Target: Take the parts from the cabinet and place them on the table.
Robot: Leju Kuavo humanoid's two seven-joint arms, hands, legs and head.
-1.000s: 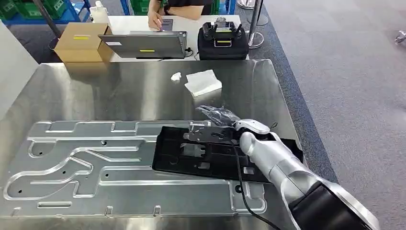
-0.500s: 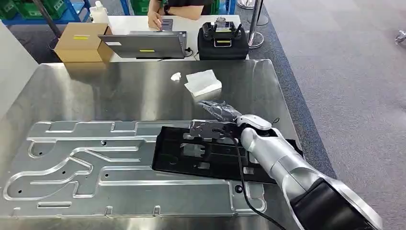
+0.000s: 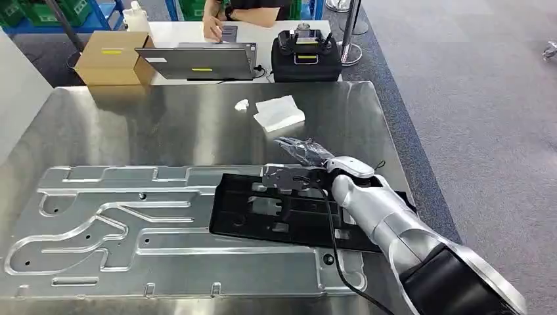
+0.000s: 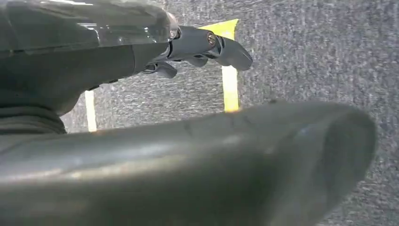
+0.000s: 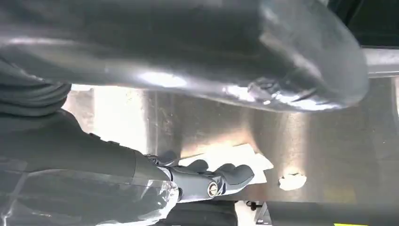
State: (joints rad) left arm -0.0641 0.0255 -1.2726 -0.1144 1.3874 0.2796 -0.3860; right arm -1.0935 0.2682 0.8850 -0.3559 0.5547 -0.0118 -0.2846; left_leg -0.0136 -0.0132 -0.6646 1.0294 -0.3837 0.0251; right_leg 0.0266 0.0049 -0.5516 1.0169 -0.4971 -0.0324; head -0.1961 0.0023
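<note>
Lying along the near left of the steel table, a large silver plate carries a black part on its right end. Just right, the right hand hovers over the part's far edge, fingers spread. Bare steel stretches beyond to white tissues. The left hand hangs over carpet, loosely apart.

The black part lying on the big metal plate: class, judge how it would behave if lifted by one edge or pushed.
The black part looks like thin, flat sheet with many cut-outs, so probably stiff and fairly light. Lying flat on the silver plate, it would likely slide, not roll or tip. Lifted by one edge, it might sag slightly.
</note>
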